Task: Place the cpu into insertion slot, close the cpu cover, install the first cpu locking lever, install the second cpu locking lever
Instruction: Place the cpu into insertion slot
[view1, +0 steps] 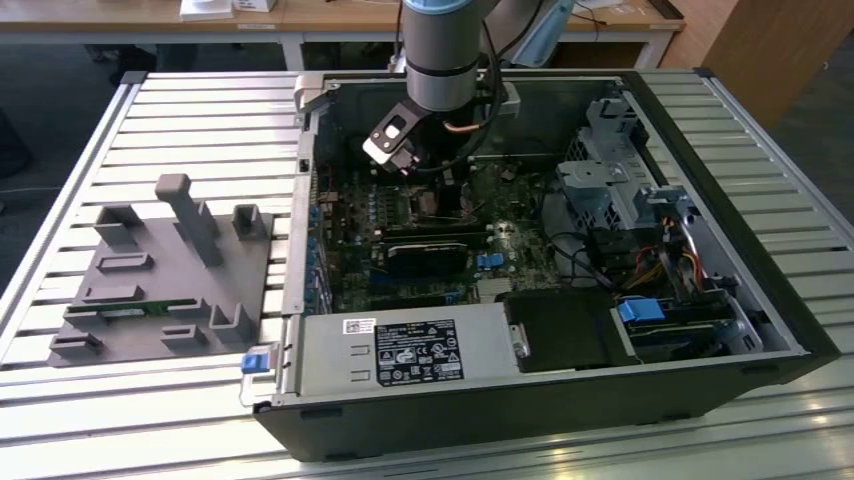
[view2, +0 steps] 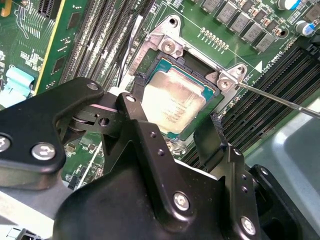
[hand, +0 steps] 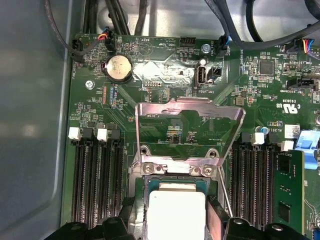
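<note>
The cpu (view2: 172, 102) sits square in its socket (view2: 161, 64) on the green mobo (hand: 85, 120), silver top up. The gripper (view2: 173, 120) is right over it, jaws wide open and not gripping the chip, w/ a black pad (view2: 134, 112) on each jaw.

The cpu cover (hand: 190, 106) stands swung up on its hinge just beyond the socket, w/ bare board showing thru its square opening. One cpu locking lever (view2: 280, 100), a thin wire rod, juts out free from the hinge corner, unhooked. Black RAM slots (hand: 100, 175) run along both sides of the socket, and a coin cell (hand: 118, 67) sits past the cover.

In the exterior view the arm (view1: 447, 50) drops into the open PC case (view1: 534, 425), which lies on its side on the slatted counter (view1: 80, 150). The PSU (view1: 400, 355) is at the case's near edge. A grey parts fixture (view1: 160, 270) rests on the counter toward the exterior view's left, apart from the case.
</note>
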